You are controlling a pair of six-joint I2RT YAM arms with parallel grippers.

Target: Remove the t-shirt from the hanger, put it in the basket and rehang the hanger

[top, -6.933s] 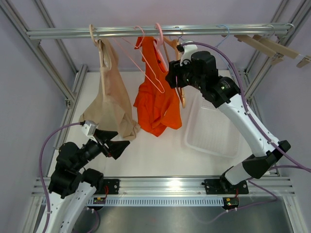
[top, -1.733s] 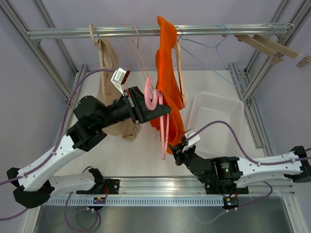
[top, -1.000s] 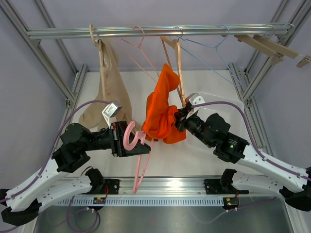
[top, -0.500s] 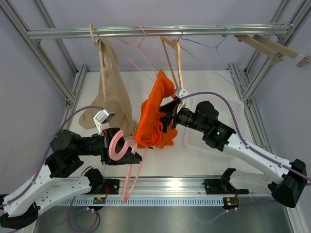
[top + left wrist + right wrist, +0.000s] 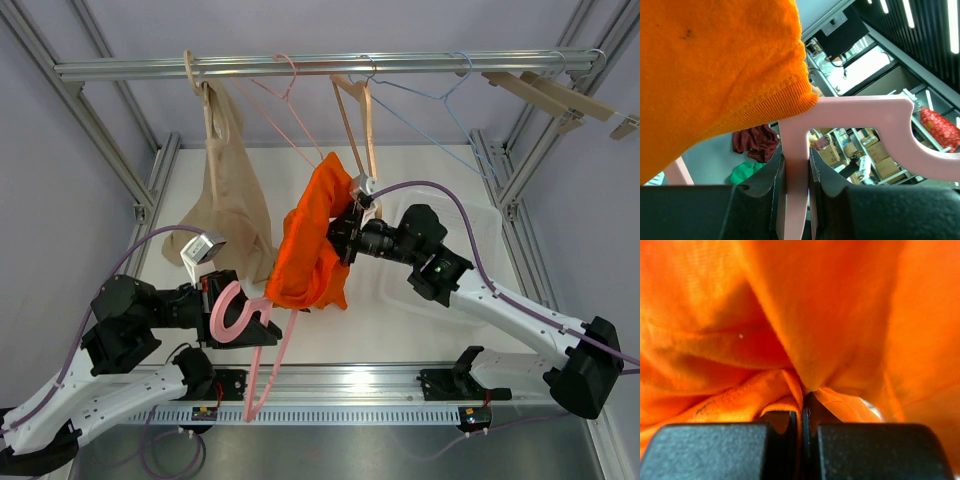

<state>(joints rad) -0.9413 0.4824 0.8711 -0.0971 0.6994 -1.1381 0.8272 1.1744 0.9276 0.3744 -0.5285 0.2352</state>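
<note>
1. The white table [image 5: 345, 335] sits under a metal rail [image 5: 330, 66]; the rail's ends are joined to the side posts
2. The orange t-shirt [image 5: 312, 245] hangs bunched in mid-air above the table, between the two arms. It fills the right wrist view [image 5: 790, 305], so nothing behind it shows there
3. A beige garment [image 5: 235, 200] hangs from the rail at the left, its lower edge partly behind the t-shirt
4. A clear bin [image 5: 482, 225] lies at the right, mostly hidden by the right arm
5. The pink hanger [image 5: 232, 315] is off the rail, low at the left. The t-shirt's ribbed edge [image 5: 705, 65] covers one shoulder of the hanger [image 5: 850, 117], so whether the cloth is caught on it cannot be told
6. The left gripper [image 5: 796, 165] is clamped on a shoulder of the pink hanger, next to the neck
7. The right gripper [image 5: 802, 412] is pinched tight on a fold of the t-shirt, its tips buried in cloth
</note>
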